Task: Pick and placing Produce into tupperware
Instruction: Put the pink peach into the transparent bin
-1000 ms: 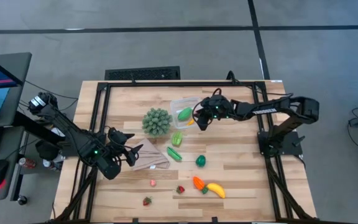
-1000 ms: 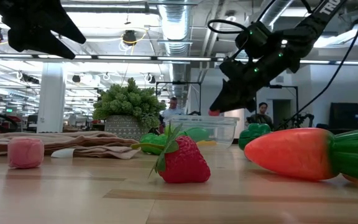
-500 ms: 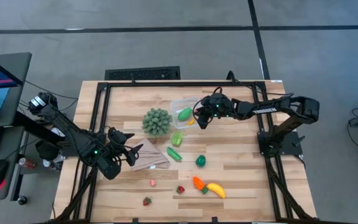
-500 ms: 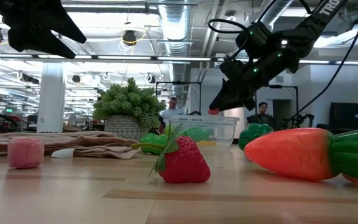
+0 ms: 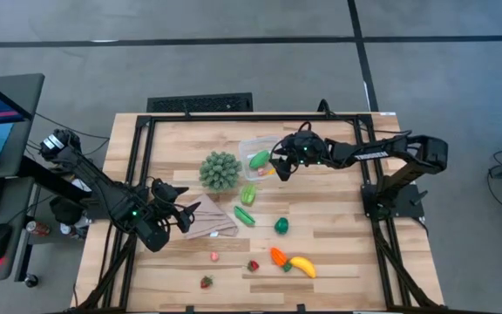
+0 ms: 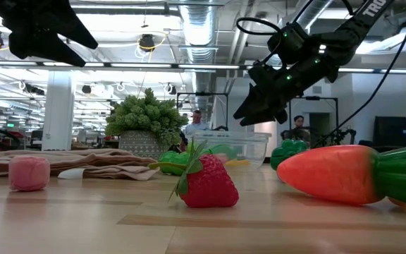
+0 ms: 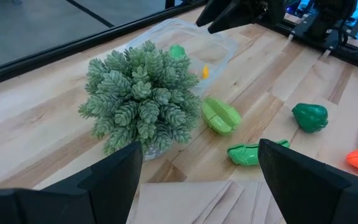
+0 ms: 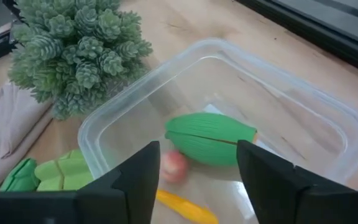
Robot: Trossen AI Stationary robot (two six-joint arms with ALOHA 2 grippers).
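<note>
Over tupperware: my right gripper (image 8: 196,180), jaws apart, empty.
Inside clear square plastic tupperware (image 8: 104,134): green pod (image 8: 209,144), small red strawberry (image 8: 174,165).
Near-left: left gripper (image 5: 184,217), open.

The tupperware (image 5: 258,155) mouth is only partly blocked from above by the right gripper (image 5: 277,167) hanging over its edge. The spiky green ball (image 5: 220,170) crowds its other side, with a green pod (image 5: 248,194) just beside. Bare wood lies between the pepper (image 5: 281,225) and the carrot (image 5: 278,257), an open lane
</note>
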